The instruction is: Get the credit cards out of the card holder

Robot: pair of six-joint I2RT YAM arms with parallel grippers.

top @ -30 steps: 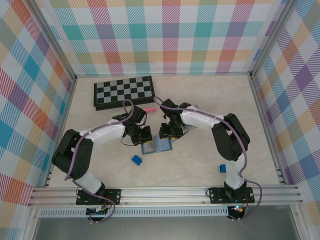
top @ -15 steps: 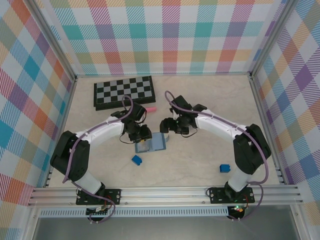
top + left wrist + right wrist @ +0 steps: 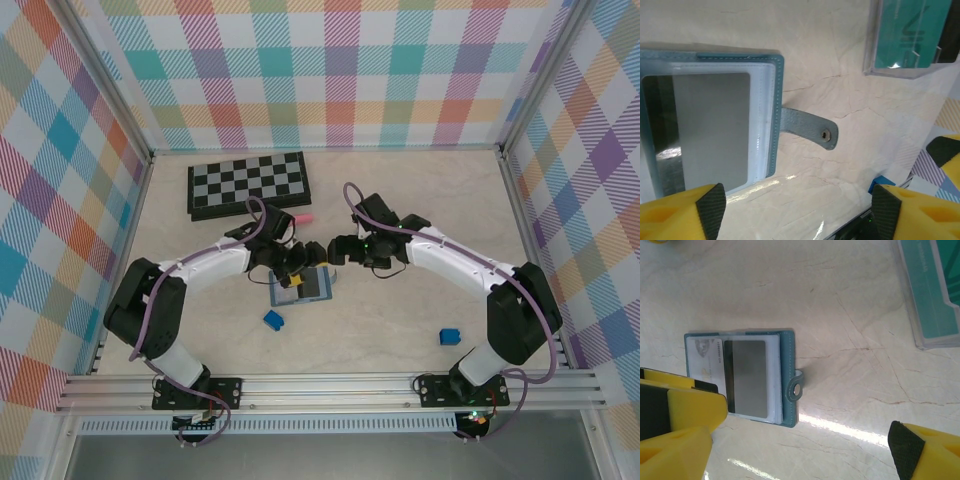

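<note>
- Card holder (image 3: 301, 288) lies open and flat on the bench (image 3: 400, 320), between the two arms. Its strap (image 3: 810, 128) is unsnapped and splayed sideways.
- Left end effector (image 3: 297, 262) hovers at the holder's far edge, fingers spread wide, nothing between them.
- Right end effector (image 3: 338, 250) is just beside it, likewise spread and empty.
- Step, as I judge it: holder open, extraction not yet begun. No card lies loose on the bench.
- Next move likely needs one end effector to pin the cover while the other pinches a card edge and slides it out. The sleeve is glossy and the cards sit flush, so there is little to grip.
- Count: one card holder. Two cards seen through the sleeves, a grey card (image 3: 747, 377) and a printed card (image 3: 702, 360). Cannot tell if more are underneath.
- Also: two blue blocks (image 3: 272, 319), one chessboard (image 3: 248, 183), one clear box (image 3: 935, 295) with teal contents.
</note>
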